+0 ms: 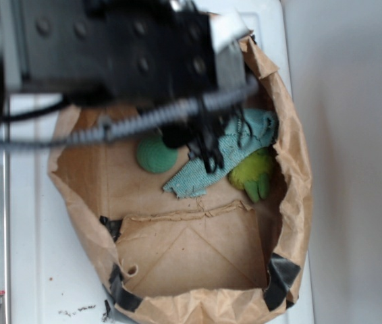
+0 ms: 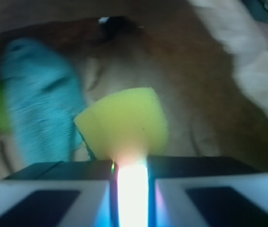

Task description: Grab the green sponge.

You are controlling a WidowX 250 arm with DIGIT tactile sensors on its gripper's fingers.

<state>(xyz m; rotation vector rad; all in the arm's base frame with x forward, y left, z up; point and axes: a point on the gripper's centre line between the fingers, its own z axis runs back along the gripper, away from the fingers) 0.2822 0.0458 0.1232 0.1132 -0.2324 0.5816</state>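
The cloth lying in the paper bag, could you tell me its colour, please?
The cloth is teal, clearest in the exterior view.

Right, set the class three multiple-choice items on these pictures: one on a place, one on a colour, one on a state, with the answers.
1. In the exterior view, the green sponge is:
A. left of the teal cloth
B. on top of the cloth
C. outside the paper bag

2. The wedge sponge before the gripper in the wrist view is:
A. red
B. yellow
C. white

3. The green sponge is:
A. between the gripper's fingers
B. lying free in the bag
C. cut in half

Answers:
1 A, it is held in the gripper, left of the cloth.
2 B, it is plainly yellow.
3 A, the gripper's fingers are closed on the sponge.
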